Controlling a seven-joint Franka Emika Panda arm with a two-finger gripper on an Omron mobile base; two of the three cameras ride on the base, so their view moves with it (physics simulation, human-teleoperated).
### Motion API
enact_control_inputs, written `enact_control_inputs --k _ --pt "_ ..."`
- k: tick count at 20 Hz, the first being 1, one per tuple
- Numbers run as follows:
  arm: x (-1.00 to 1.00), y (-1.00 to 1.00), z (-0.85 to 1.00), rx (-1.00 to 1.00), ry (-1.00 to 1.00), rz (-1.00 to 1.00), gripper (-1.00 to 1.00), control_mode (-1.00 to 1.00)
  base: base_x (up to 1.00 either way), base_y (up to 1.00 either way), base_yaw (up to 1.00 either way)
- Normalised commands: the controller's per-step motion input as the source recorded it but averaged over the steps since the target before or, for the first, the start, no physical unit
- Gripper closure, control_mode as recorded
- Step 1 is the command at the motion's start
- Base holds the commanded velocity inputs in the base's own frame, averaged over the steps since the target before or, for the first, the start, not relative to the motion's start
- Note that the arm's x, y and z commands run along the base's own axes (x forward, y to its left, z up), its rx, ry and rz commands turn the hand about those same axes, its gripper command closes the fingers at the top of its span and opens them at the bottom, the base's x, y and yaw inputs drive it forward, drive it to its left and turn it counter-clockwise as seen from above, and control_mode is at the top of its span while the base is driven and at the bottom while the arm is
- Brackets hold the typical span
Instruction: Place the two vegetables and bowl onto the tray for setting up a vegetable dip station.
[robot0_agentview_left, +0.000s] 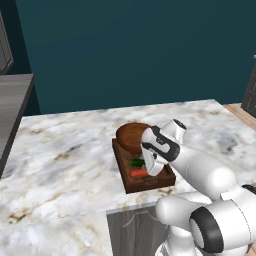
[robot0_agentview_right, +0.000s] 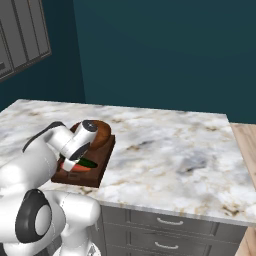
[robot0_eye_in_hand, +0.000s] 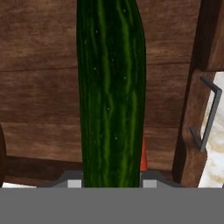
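The dark wooden tray lies near the counter's front edge, with the brown bowl on its far end. My gripper hangs low over the tray's near half, shut on the dark green cucumber, which runs lengthwise between the fingertips in the hand view. Beside the cucumber lies the red-orange carrot on the tray floor; a sliver of the carrot peeks out behind the cucumber. From the right base view the tray, bowl, cucumber and carrot show under the gripper.
The marble counter spreads wide to the left of and beyond the tray. A metal end handle sits on the tray's rim. Drawers are below the counter's front. Grey cabinets hang at the upper left.
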Motion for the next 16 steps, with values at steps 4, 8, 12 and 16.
enact_control_inputs --k 4,8,12,16 --pt "0.01 -0.02 0.0 0.0 0.0 0.01 1.0 -1.0 0.0 0.0 0.0" --pt "0.02 0.0 0.0 0.0 0.0 0.0 1.0 -1.0 0.0 0.0 0.0" --pt "0.06 0.0 0.0 0.0 0.0 0.0 1.0 -1.0 0.0 0.0 0.0" --pt "0.09 0.0 0.0 0.0 0.0 0.0 1.0 -1.0 0.0 0.0 0.0"
